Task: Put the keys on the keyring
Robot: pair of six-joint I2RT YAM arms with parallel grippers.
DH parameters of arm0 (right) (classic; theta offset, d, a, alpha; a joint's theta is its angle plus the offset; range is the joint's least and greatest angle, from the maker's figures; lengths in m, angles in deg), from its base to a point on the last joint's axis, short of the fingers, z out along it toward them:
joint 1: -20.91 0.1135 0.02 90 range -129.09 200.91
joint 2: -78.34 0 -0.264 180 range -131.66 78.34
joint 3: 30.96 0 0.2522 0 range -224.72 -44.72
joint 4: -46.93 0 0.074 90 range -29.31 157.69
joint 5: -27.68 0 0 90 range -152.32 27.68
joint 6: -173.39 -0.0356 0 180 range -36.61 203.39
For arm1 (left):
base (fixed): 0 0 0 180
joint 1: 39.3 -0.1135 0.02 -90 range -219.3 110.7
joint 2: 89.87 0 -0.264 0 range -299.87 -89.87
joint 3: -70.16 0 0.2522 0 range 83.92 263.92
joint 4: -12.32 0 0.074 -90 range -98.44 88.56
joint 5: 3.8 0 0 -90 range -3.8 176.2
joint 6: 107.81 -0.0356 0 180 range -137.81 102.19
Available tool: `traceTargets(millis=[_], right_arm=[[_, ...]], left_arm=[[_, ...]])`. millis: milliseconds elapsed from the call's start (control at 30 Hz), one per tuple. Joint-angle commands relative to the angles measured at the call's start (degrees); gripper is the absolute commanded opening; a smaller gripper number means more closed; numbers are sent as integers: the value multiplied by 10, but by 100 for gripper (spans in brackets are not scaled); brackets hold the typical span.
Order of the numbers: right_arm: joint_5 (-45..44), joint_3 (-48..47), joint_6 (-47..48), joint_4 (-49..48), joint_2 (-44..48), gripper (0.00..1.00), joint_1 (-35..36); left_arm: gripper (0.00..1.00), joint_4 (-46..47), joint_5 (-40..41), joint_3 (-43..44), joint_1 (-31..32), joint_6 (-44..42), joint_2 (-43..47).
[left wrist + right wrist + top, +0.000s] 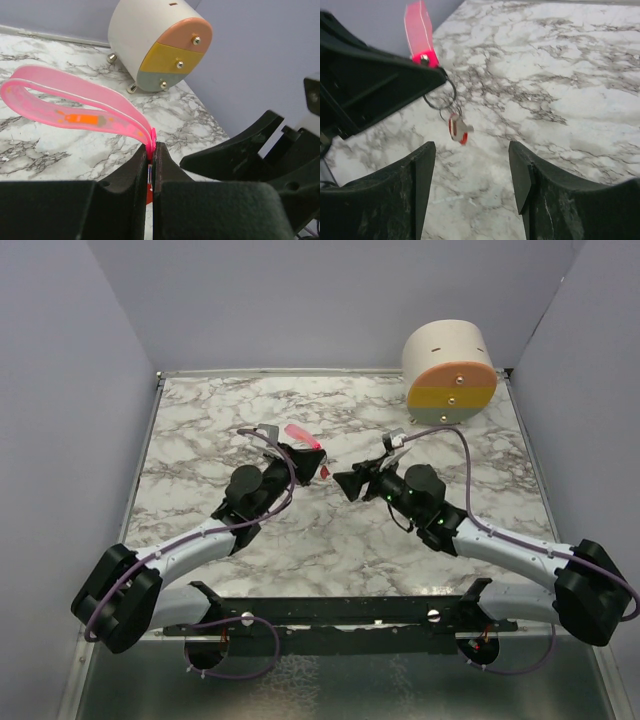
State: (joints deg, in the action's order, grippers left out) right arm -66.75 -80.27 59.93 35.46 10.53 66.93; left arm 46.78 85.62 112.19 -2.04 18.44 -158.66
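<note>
My left gripper (308, 462) is shut on the keyring, pinching the pink strap (75, 105) at its riveted end, and the strap loops up and away from the jaws. In the right wrist view the thin metal ring (440, 97) hangs below the left fingers (380, 85). The tiny red-headed key (458, 128) dangles from that ring above the marble. My right gripper (472, 150) is open just in front of the key and touches nothing. From above, the two grippers face each other with the key (325, 472) between them.
A white drum (450, 373) with an orange, yellow and grey face stands at the back right of the marble tabletop (350, 540). Grey walls enclose the table on three sides.
</note>
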Motion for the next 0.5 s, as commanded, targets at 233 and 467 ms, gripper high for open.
traceTargets(millis=[233, 467], right_arm=[[50, 146, 112, -189, 17, 63, -2], [111, 195, 179, -306, -10, 66, -2]], left_arm=[[0, -178, -75, 101, 2, -35, 3], [0, -217, -115, 115, 2, -34, 2]])
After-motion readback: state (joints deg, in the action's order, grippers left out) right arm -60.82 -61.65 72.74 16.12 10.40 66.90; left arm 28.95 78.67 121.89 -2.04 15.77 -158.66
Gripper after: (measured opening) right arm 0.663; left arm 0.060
